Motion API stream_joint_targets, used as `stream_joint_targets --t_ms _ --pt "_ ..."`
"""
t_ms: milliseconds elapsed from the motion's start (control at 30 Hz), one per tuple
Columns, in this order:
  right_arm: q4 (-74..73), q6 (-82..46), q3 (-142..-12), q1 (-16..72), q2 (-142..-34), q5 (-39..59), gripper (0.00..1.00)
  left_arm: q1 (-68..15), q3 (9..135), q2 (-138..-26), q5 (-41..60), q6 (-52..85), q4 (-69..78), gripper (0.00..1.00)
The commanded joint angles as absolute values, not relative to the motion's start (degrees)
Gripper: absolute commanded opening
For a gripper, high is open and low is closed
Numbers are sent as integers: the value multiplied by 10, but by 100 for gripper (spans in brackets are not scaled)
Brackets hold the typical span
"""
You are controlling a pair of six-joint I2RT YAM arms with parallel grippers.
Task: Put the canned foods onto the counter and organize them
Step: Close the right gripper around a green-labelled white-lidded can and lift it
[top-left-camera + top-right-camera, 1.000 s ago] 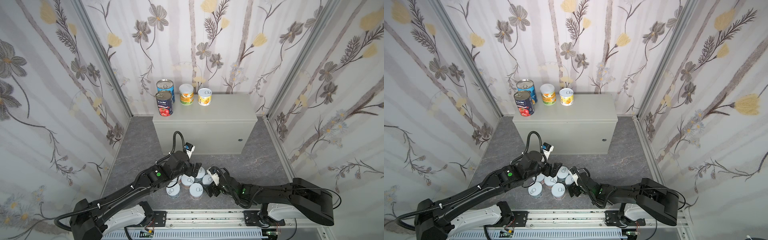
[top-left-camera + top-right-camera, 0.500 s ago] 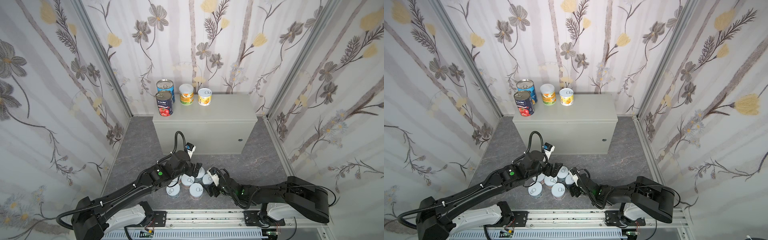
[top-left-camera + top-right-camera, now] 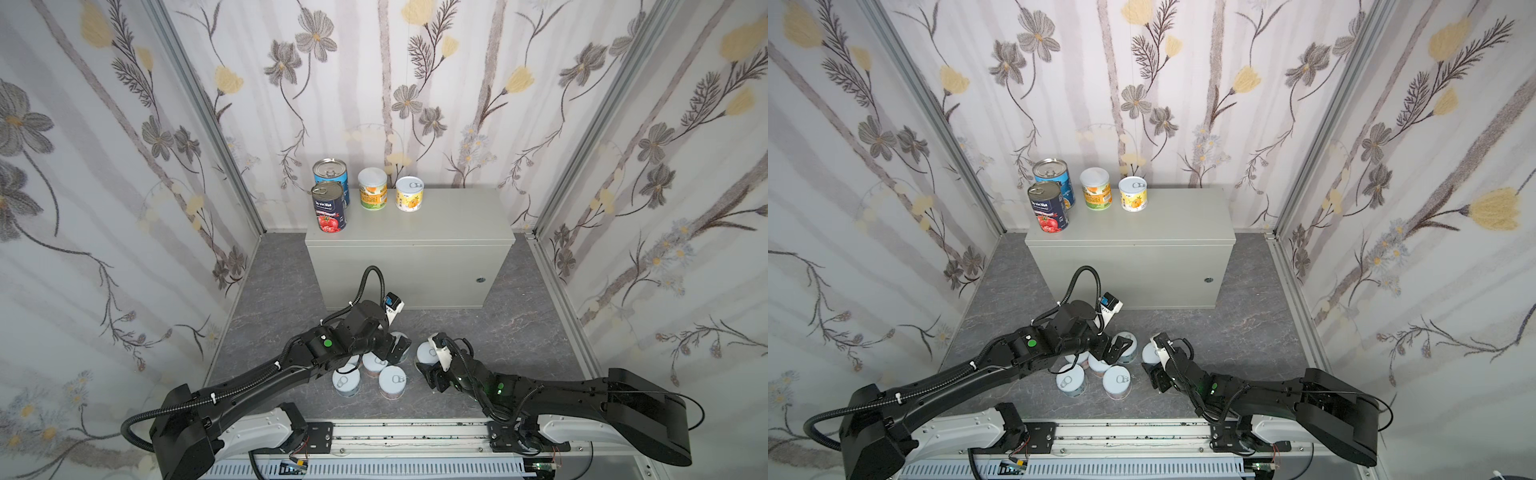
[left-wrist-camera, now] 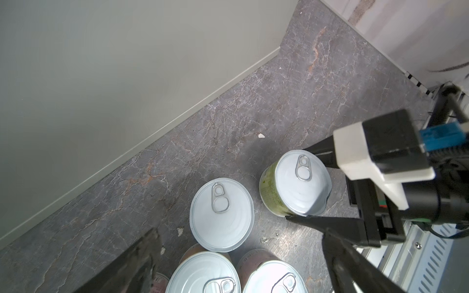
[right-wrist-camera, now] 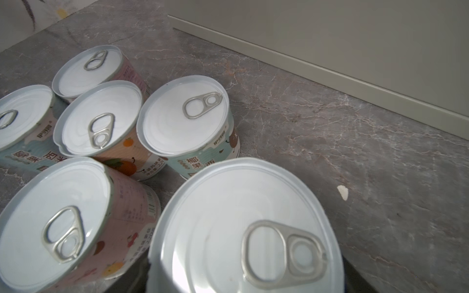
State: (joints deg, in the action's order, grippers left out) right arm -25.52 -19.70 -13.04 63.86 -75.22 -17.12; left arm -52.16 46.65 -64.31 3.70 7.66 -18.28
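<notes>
- The counter (image 3: 436, 226) carries four upright cans on its left rear part. A navy tomato can (image 3: 329, 208) stands nearest the front edge, with a blue can (image 3: 331, 176) just behind it. An orange-labelled can (image 3: 372, 191) and a yellow can (image 3: 409, 195) stand to their right.
- Six pale-lidded cans are on the dark floor (image 3: 519, 332) in front of the counter.
- The right gripper (image 4: 309, 187) is clamped on one of them, a green-labelled can (image 4: 299, 182), with a finger (image 4: 330, 223) pressed to each side. This can sits just to the right of the others in both top views. Its base may be resting on the floor or slightly raised; the views do not settle it.
- The other five form a cluster (image 5: 99, 119), all upright, and several of them touch.
- The left gripper (image 3: 394, 348) hangs over that cluster with its fingers (image 4: 132, 263) spread wide, grasping nothing. In its wrist view three pale lids lie between them with a gap on each side.
</notes>
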Motion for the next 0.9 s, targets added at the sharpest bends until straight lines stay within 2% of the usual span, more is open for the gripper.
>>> stream_joint_targets --t_ms 0,333,867 --pt "-250 -206 -133 640 -729 -223 65 -524 474 -646 48 55 -172 100" --pt "-204 -188 -152 639 -633 -270 62 -526 452 -604 16 63 -129 100" --pt "-161 -89 -257 640 -550 -264 61 -526 440 -580 -7 98 -24 100"
